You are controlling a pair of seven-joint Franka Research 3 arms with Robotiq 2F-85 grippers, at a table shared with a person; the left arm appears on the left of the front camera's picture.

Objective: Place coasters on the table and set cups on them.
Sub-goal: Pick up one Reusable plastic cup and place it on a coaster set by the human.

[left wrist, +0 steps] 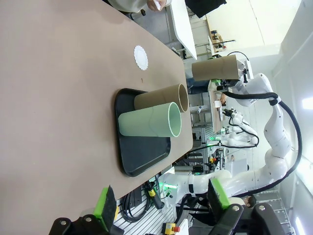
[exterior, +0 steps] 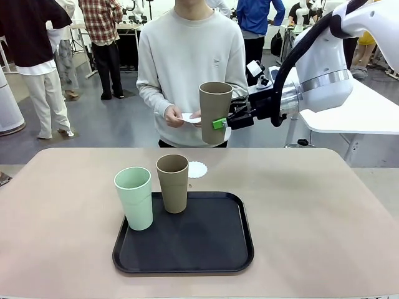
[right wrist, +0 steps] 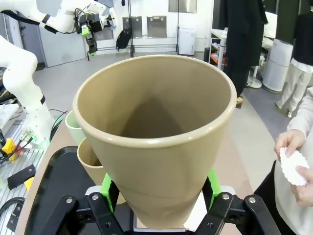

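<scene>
A wide beige desk (exterior: 312, 205) carries a black tray (exterior: 206, 249), where a green cup (exterior: 134, 198) and a brown cup (exterior: 173, 182) stand upright side by side. The robot's right hand (exterior: 219, 123) is clamped low on a second brown cup (exterior: 215, 112), holding it upright in the air beyond the desk's far edge, in front of a person (exterior: 190, 62). The left hand (left wrist: 161, 198), off to the desk's side, has its jaws wide apart and empty. One paper coaster (exterior: 197, 169) lies bare on the desk just beyond the tray, and the person holds spare coasters (exterior: 188, 117). Done well, the lifted cup would likely travel level, descend centred on the bare coaster, and be let go only once its base sits flat, so the light paper does not slide.
</scene>
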